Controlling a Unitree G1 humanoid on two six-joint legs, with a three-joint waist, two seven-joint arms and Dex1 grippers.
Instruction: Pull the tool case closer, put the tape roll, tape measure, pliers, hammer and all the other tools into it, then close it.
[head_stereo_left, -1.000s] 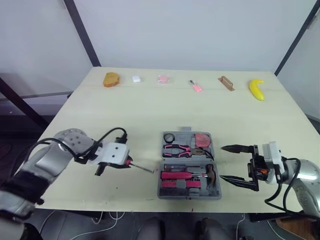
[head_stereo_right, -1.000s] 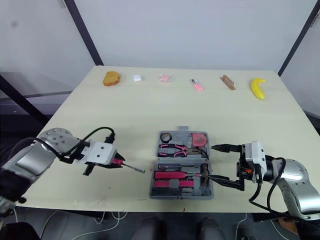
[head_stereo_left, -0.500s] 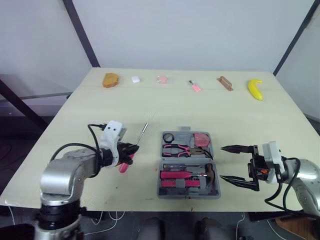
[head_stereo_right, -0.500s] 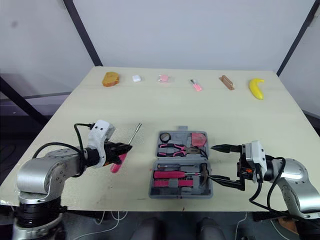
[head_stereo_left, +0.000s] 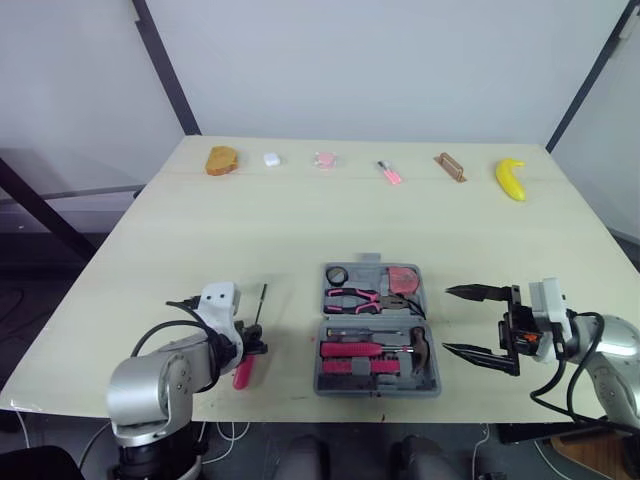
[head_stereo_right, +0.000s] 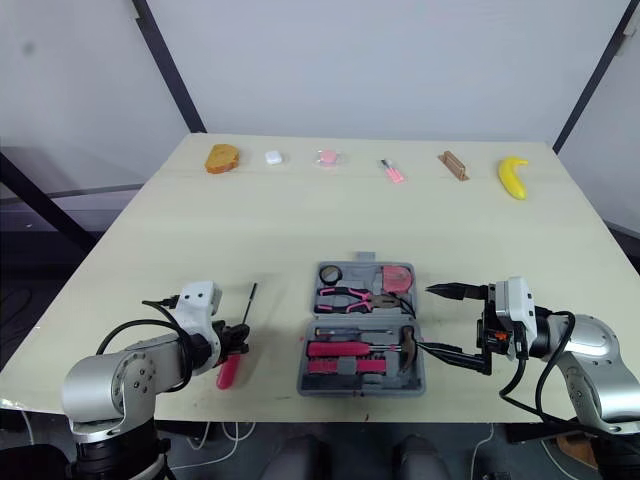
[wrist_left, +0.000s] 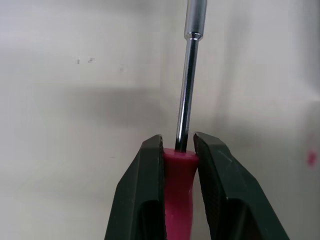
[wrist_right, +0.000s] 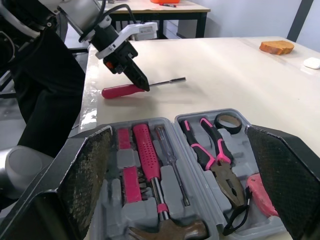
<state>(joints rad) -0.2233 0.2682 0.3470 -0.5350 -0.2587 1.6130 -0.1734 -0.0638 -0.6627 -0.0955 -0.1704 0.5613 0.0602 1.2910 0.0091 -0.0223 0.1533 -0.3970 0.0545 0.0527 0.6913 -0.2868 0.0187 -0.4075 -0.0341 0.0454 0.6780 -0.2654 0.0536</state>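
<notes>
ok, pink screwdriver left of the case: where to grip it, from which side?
Take the screwdriver by its pink handle, at the shaft end, coming in along its length from the handle side. The handle is thick; the shaft is thin, round steel, likely to slip. The left gripper is shut there now.

The left gripper (wrist_left: 178, 145) swings its screwdriver (head_stereo_left: 243, 373) round. A second ago the shaft points across at the tool case (head_stereo_left: 326, 391) — now it points away, toward the far side of the table (head_stereo_left: 300, 220). The arm draws back to the near edge, and the shaft — slanted rightward half a second ago — runs almost straight.
</notes>
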